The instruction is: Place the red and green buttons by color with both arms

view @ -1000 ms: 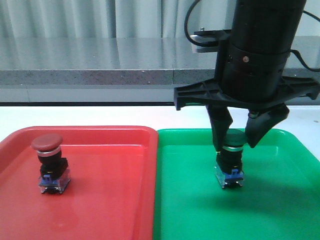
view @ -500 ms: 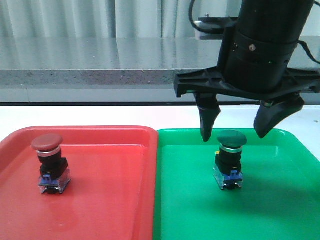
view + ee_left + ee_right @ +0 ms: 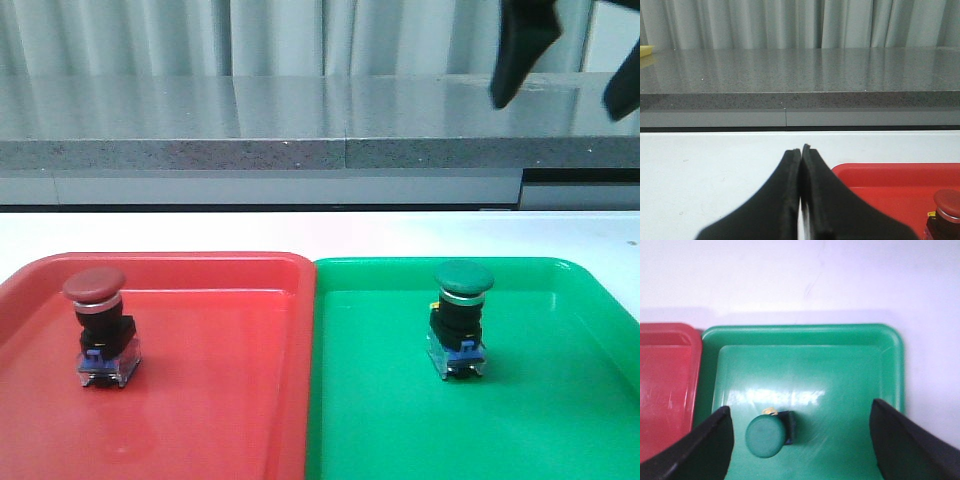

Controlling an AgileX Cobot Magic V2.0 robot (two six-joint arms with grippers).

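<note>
Green-capped push-button [image 3: 462,318] upright in green plastic tray [image 3: 560,420], red-capped push-button [image 3: 100,326] in red plastic tray [image 3: 220,400], right gripper [image 3: 570,55] spread wide overhead, left gripper [image 3: 801,155] pressed closed, empty

two buttons, red [image 3: 97,323] and green [image 3: 460,315], two trays [image 3: 250,300] [image 3: 560,320], two pincers [image 3: 570,50] [image 3: 801,155]

Bright, even light; glare on the green tray [image 3: 810,390]; near jaws blurred.
</note>
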